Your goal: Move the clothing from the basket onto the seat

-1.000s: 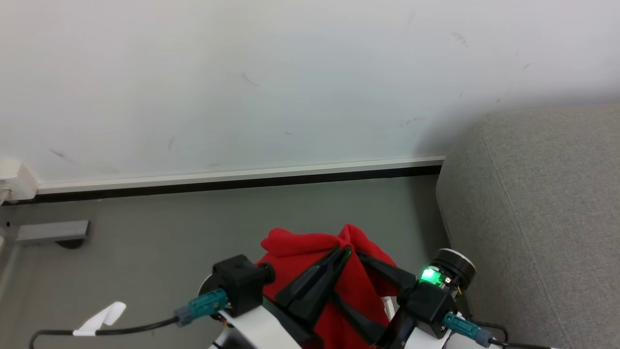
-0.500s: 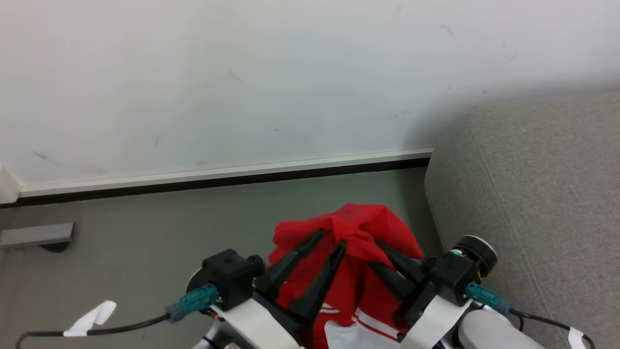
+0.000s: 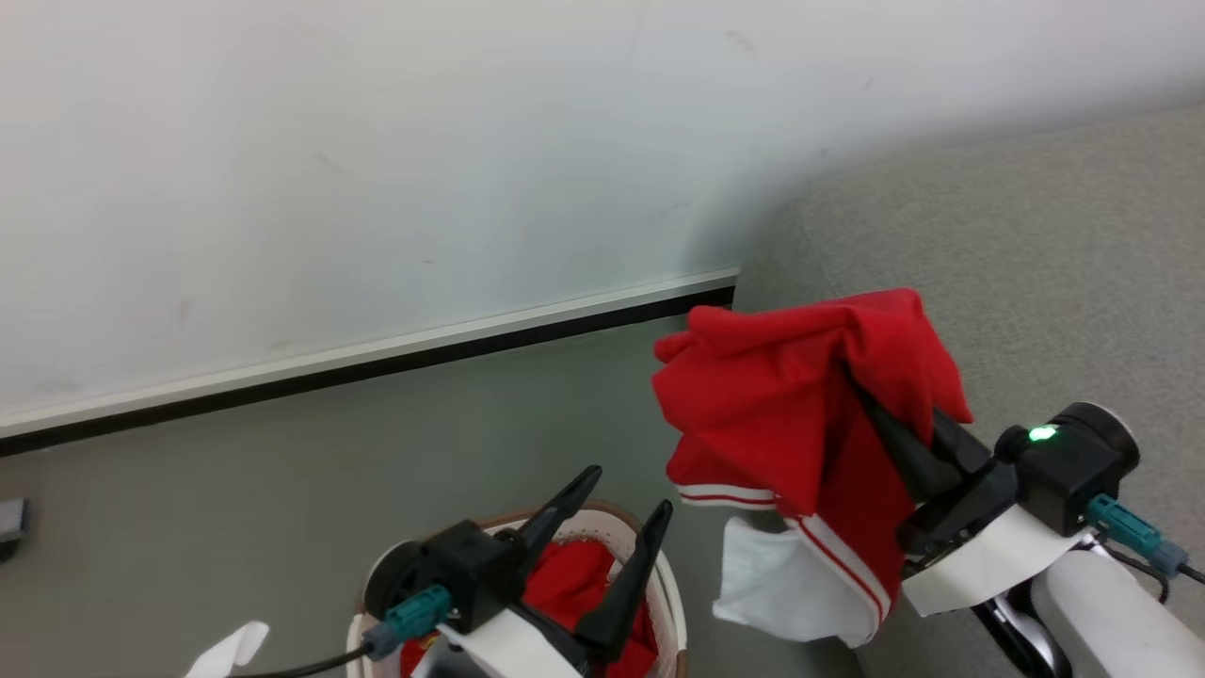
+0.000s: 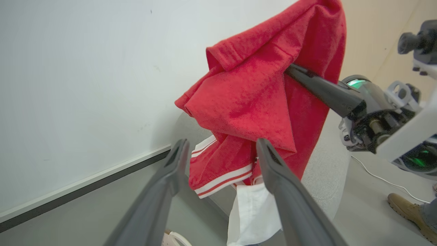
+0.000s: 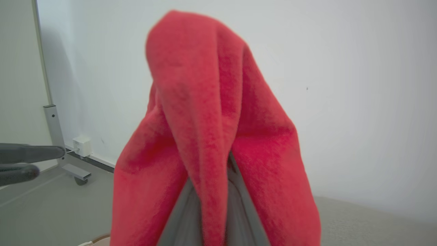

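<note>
I see the red garment [image 3: 781,395] is soft, fuzzy cloth with smoother white trim [image 3: 781,584]. The sofa [image 3: 1036,245] is rough grey woven cloth. The basket [image 3: 674,612] looks like smooth plastic. The floor [image 3: 282,471] is smooth and dull.

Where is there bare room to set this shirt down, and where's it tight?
Bare: the sofa beyond and right of the hanging shirt, up to the wall. Also the floor strip between baseboard and basket. Crowded: over the basket, where the open left gripper sits above the second red garment.
</note>
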{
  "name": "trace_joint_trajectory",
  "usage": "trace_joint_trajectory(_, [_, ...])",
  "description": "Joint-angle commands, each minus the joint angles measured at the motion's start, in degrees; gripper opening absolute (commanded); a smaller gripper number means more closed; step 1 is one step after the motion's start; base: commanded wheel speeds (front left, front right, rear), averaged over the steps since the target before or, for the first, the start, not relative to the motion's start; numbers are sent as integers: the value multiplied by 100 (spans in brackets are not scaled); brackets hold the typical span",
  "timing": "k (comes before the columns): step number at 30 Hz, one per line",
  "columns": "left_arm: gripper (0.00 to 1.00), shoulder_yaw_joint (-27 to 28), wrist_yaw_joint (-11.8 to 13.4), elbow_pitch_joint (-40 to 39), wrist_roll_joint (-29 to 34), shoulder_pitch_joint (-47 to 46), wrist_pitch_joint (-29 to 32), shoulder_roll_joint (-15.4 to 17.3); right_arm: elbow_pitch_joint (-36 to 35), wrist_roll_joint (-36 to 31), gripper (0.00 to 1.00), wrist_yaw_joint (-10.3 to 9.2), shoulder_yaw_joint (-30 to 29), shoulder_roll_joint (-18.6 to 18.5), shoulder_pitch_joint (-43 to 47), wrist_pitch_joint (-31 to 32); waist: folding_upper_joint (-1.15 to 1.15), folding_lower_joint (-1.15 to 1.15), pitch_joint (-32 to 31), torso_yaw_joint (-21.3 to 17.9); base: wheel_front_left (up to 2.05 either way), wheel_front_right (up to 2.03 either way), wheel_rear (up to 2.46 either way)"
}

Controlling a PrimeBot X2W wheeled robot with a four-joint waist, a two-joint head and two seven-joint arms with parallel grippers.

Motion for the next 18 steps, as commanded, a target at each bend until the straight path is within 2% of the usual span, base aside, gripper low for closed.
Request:
trace_joint_trajectory(1, [100,-54,-34,132,44,10,-116,-66,-106,-59,0,-14,-218,-117,142,-1,0,-1,32,-290,0,0,0])
trace_joint_trajectory(7, [100,-222,-100,446,65,-37,-320,-232,-307,-106,0,-13,-738,-351,382,-1,0,-1,94,-693,0,0,0])
trace_joint_trajectory(18, [100,-365,-133,637,68,-107,-441,-361,-416,-261,0,-13,-1205,-390,608,-1,0,-1,176,-1022,0,0,0])
